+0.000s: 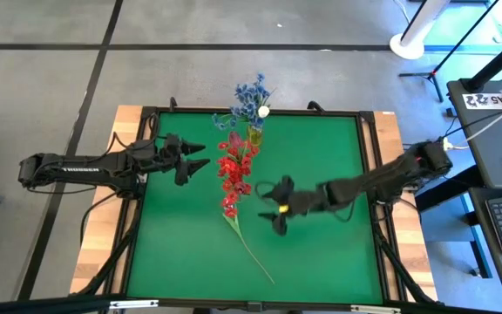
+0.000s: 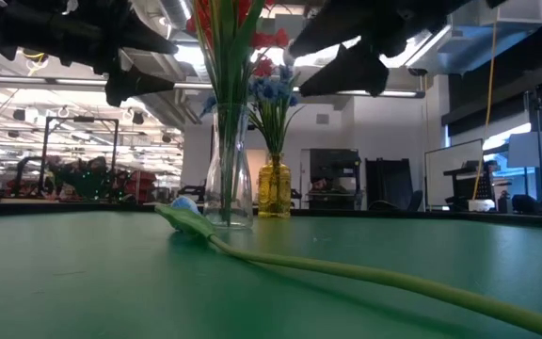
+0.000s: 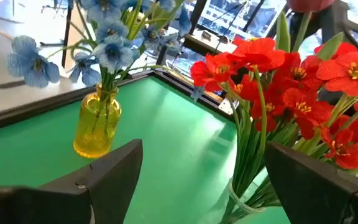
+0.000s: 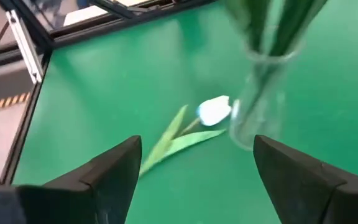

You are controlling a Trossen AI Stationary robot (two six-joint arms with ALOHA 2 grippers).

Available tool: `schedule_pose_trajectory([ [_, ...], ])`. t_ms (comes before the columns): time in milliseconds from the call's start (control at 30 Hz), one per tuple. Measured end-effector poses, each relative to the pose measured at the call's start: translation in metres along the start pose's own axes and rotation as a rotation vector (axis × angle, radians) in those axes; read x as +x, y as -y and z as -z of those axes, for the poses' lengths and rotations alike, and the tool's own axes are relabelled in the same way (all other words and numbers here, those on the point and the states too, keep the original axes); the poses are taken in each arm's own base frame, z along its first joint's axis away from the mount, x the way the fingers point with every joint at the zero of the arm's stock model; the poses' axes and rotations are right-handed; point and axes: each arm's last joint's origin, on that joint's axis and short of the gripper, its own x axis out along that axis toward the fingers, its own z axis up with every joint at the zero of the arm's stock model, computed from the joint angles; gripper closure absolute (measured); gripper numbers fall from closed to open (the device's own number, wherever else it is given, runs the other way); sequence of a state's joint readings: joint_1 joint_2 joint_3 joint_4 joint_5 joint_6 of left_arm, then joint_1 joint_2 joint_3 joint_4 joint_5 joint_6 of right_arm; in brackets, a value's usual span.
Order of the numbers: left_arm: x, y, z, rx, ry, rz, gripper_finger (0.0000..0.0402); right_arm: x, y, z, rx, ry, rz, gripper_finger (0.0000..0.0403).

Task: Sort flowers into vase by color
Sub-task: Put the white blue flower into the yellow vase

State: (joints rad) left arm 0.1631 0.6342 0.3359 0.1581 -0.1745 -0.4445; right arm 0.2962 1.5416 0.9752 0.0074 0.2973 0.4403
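A clear glass vase (image 2: 228, 179) holds red blooms (image 1: 233, 173). Behind it, a yellow vase (image 3: 96, 124) holds blue sprigs (image 1: 249, 98). One white tulip bud (image 4: 214, 111) lies on the green mat, almost at the clear vase's foot. Its long green stem (image 1: 253, 255) runs toward the table's near edge. My left gripper (image 1: 203, 159) is open and hovers left of the red blooms, fingers pointing at them. My right gripper (image 1: 268, 208) is open and hovers right of the clear vase, above the mat. It touches nothing.
A black frame (image 1: 369, 174) rims the green mat (image 1: 321, 148), with wooden table edges outside it. The red blooms rise between the two grippers. Open mat lies on the right half and along the near edge.
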Motion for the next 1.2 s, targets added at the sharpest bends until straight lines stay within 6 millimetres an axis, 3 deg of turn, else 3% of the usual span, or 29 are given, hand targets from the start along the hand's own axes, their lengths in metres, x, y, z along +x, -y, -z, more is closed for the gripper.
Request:
schedule_pose_trajectory([
  [167, 0.0, -0.002, 0.004, -0.059, -0.038, -0.019, 0.0072, 0.026, -0.033, 0.031, 0.111, 0.073, 0.013, 0.0095],
  [300, 0.0, -0.004, 0.007, -0.088, -0.075, -0.04, 0.0072, 0.05, -0.046, 0.052, 0.186, 0.078, 0.006, 0.0095],
  [633, -0.001, -0.006, 0.012, -0.127, -0.119, -0.068, 0.0072, 0.105, -0.078, 0.059, 0.164, -0.072, 0.126, 0.0095],
  [833, -0.001, -0.007, 0.015, -0.126, -0.145, -0.081, 0.0072, 0.129, -0.084, 0.065, 0.144, -0.185, 0.266, 0.0095],
  [1200, -0.002, -0.008, 0.017, -0.122, -0.167, -0.093, 0.0072, 0.135, -0.07, 0.075, 0.154, -0.267, 0.409, 0.0095],
])
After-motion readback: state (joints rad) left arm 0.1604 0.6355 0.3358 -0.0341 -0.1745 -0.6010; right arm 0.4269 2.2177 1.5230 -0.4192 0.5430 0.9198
